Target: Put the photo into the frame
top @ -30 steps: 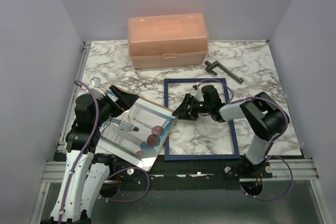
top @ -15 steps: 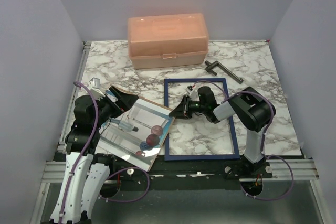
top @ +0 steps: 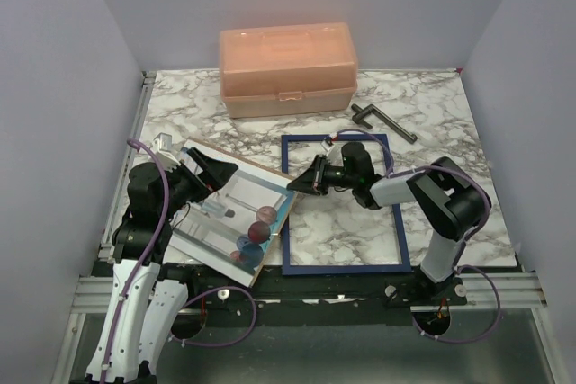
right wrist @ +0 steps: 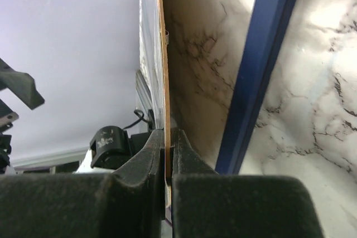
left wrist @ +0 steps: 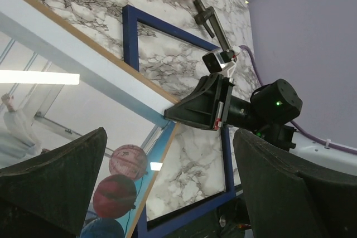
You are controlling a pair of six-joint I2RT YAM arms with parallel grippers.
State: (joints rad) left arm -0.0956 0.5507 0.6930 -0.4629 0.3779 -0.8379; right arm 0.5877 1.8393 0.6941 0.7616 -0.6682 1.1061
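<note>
The photo [top: 229, 218], glossy with red and blue balloons, lies on a brown backing board [top: 243, 162] at the left, its right corner over the frame's left rail. The navy frame [top: 286, 222] lies flat in the middle of the marble table. My right gripper [top: 295, 186] is shut on that corner; in the right wrist view its jaws [right wrist: 169, 137] pinch the thin brown edge together with the photo [right wrist: 149, 37], beside the frame [right wrist: 262, 65]. My left gripper [top: 200, 171] hovers open over the photo's far left corner, its fingers [left wrist: 50, 182] wide apart.
A peach plastic box [top: 288, 65] stands at the back of the table. A black crank-shaped tool [top: 382, 121] lies behind the frame's right corner. The table's metal rail runs along the near edge by the arm bases.
My right gripper has slid left onto the photo's corner and shut on it. The photo and board have shifted and turned slightly. The left gripper stays open.
</note>
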